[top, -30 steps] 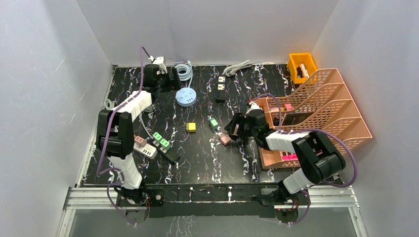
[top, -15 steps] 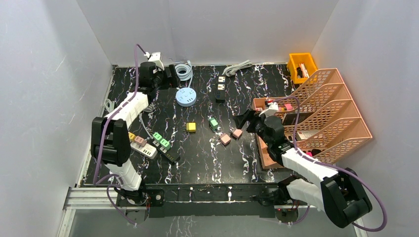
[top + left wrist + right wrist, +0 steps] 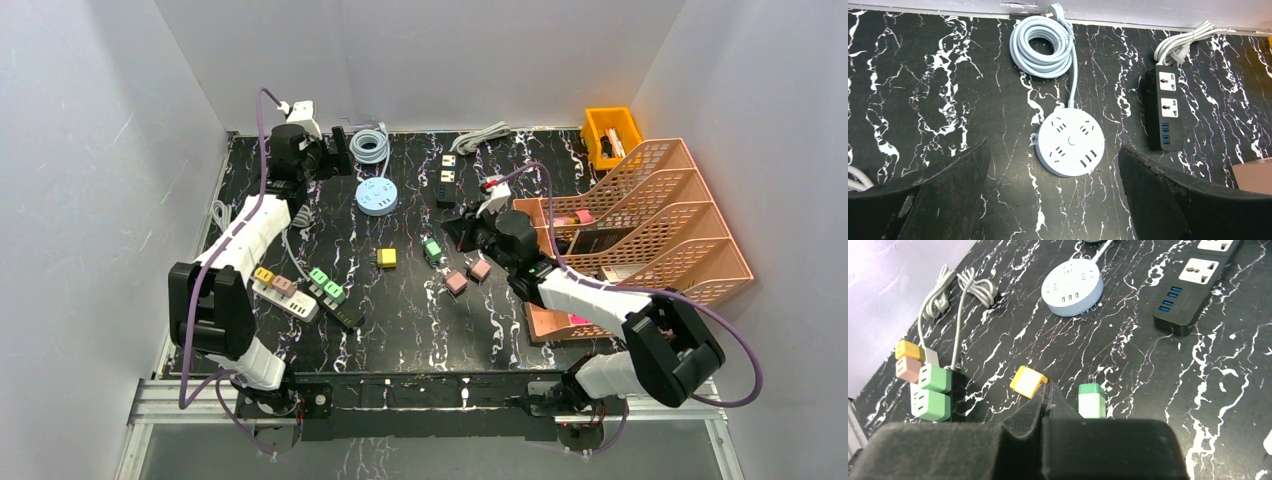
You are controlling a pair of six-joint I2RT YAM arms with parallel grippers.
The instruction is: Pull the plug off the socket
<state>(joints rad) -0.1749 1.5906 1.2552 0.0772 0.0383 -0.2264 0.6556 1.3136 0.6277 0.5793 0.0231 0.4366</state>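
Since two green plugs (image 3: 326, 284) sit seated in the black strip (image 3: 346, 313) at the near left, which runs diagonally, they lie left of the right gripper (image 3: 452, 229), jaws closed on nothing. The left gripper (image 3: 338, 158) hovers wide open at the far edge, arm outstretched; neither is clearly nearer.

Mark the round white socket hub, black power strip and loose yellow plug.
round white socket hub (image 3: 1070, 144), left wrist view, top face centre.
black power strip (image 3: 1163, 109), left wrist view, top face middle.
loose yellow plug (image 3: 1027, 382), right wrist view, pale front face.
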